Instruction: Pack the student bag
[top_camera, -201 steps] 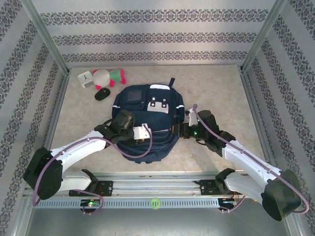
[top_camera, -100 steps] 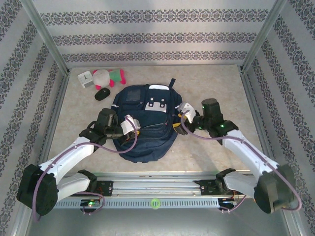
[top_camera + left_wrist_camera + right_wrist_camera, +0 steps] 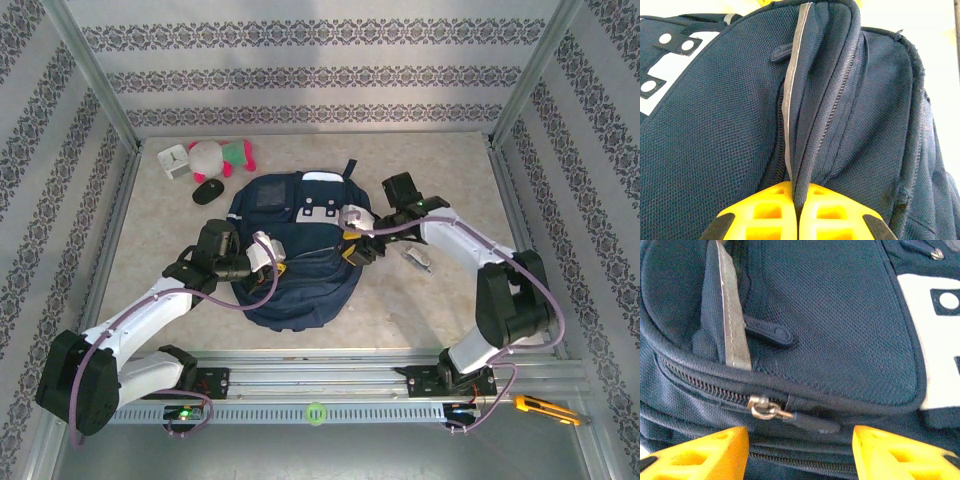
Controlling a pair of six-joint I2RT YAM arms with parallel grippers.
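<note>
Left end effector point(image 3: 799, 215) pinches the student bag point(image 3: 300, 290); right end effector point(image 3: 799, 440) gapes at its zipper point(image 3: 765, 407), plush toy point(image 3: 215, 157) beyond.

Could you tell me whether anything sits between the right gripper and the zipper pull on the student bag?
Nothing visible does. The right gripper hangs open close to the student bag, and the zipper pull lies bare in the gap ahead of its fingers.

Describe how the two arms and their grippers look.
The left arm and right arm have white shells, black joints and a purple cable looped alongside. The left gripper and right gripper have yellow fingers with moulded recesses.
</note>
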